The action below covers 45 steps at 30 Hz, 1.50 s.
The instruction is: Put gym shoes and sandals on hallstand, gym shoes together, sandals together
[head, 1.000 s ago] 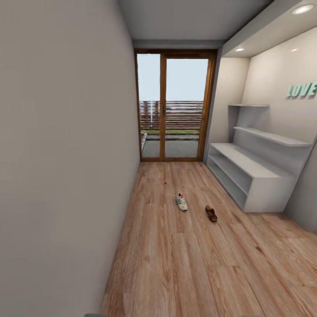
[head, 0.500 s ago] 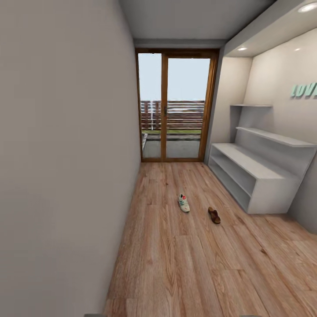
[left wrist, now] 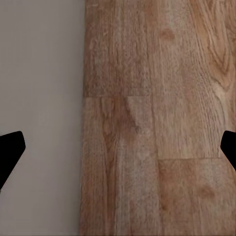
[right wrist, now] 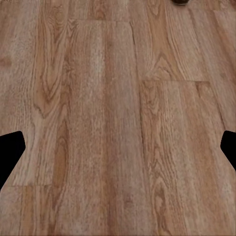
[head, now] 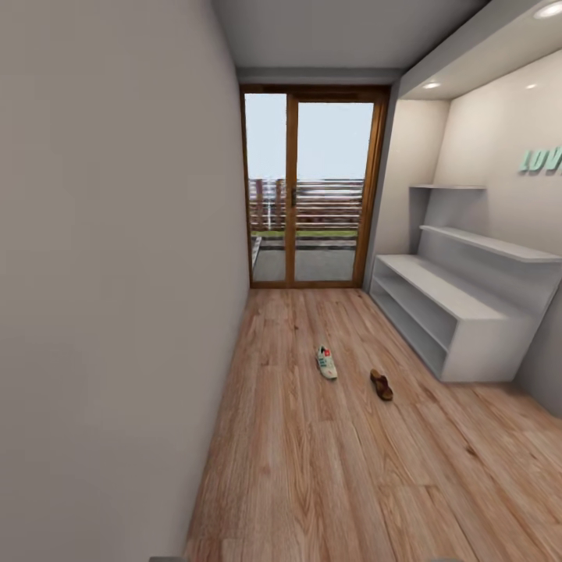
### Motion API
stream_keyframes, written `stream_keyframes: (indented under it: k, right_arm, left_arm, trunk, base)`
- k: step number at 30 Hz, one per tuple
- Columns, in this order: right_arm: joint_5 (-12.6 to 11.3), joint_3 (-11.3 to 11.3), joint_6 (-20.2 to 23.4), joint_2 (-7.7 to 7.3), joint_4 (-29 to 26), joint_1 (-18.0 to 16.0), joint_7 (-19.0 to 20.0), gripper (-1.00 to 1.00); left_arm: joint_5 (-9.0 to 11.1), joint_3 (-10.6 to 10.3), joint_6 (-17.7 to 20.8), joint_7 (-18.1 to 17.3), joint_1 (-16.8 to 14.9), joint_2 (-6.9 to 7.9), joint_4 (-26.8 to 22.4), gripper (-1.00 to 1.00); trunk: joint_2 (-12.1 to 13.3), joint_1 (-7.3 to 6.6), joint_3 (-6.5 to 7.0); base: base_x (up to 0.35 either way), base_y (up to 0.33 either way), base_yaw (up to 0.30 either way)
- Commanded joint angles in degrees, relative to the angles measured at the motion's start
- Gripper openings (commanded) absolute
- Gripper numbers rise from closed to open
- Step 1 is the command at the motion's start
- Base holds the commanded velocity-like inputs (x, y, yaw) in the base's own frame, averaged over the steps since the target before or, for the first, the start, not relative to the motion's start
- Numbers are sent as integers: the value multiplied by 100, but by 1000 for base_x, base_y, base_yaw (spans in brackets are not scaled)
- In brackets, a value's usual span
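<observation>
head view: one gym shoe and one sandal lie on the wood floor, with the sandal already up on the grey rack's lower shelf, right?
Not quite. In the head view the sandal is not on the hallstand; it lies on the corridor floor, beside the gym shoe. Both are on the floor.

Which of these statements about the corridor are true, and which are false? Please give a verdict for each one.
1. A gym shoe lies on the corridor floor. True.
2. A sandal stands on the top shelf of the hallstand. False: it lies on the floor, apart from the hallstand.
3. The sandal lies to the right of the gym shoe in the head view. True.
4. The left gripper holds a shoe between its fingers. False: its fingers are spread wide with only floor and wall behind them.
5. The hallstand stands along the left wall. False: it is on the right side, near the glass door.
</observation>
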Motion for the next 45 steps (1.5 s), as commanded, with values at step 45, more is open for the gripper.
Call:
stream_keyframes:
  k: [45]
  right_arm:
    - [0,-12,-9,1,12,-3,-15,100]
  left_arm:
    - [3,-7,-18,-7,-4,2,4,100]
  trunk:
    - [-3,1,-6]
  base:
    - [85,0,0]
